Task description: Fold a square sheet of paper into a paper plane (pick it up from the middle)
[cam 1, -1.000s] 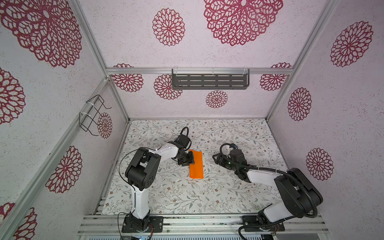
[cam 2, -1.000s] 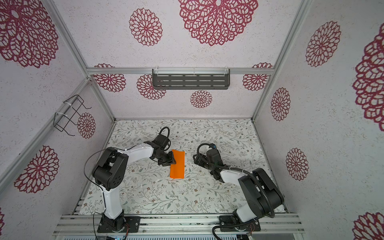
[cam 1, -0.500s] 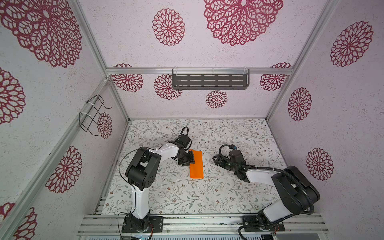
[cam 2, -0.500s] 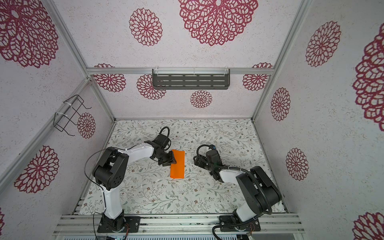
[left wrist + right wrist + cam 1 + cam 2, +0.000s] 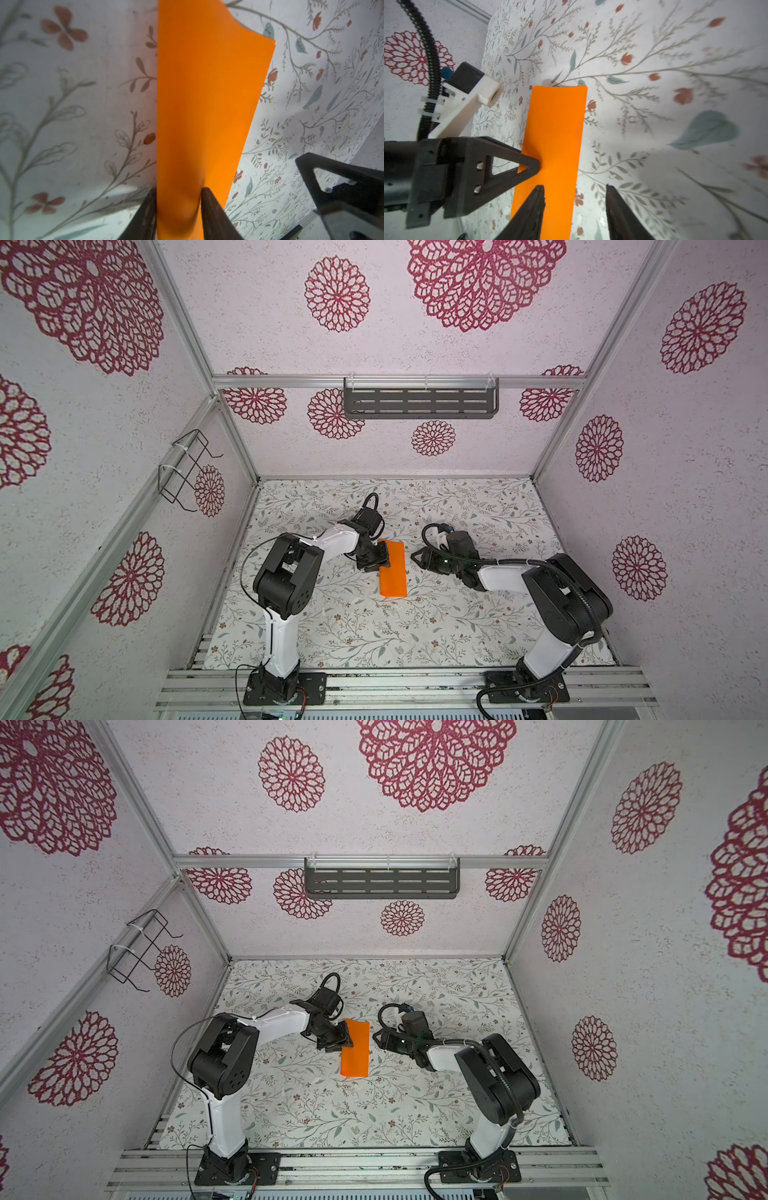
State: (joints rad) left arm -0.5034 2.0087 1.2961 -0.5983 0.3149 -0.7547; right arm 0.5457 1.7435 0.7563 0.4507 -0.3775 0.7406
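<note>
The square sheet of paper (image 5: 392, 568) (image 5: 355, 1048) is bright orange and lies folded into a long narrow strip on the flowered table. My left gripper (image 5: 384, 560) (image 5: 347, 1040) sits at the strip's left long edge. In the left wrist view its jaws (image 5: 178, 190) stand apart, with the paper (image 5: 203, 104) spanning the gap and bulging slightly. My right gripper (image 5: 415, 558) (image 5: 376, 1038) is just right of the strip. Its jaws (image 5: 574, 186) are open, one finger over the paper (image 5: 556, 135) and one over bare table. The left fingertip (image 5: 535, 166) does not touch the paper. No paper plane shows.
A dark slotted shelf (image 5: 419, 402) hangs on the back wall and a wire rack (image 5: 187, 468) on the left wall. An aluminium rail (image 5: 395, 684) carrying both arm bases runs along the table's front edge. Walls close in on three sides.
My right gripper has moved left up to the paper's right edge and its jaws have narrowed. The left gripper and the paper have stayed where they were.
</note>
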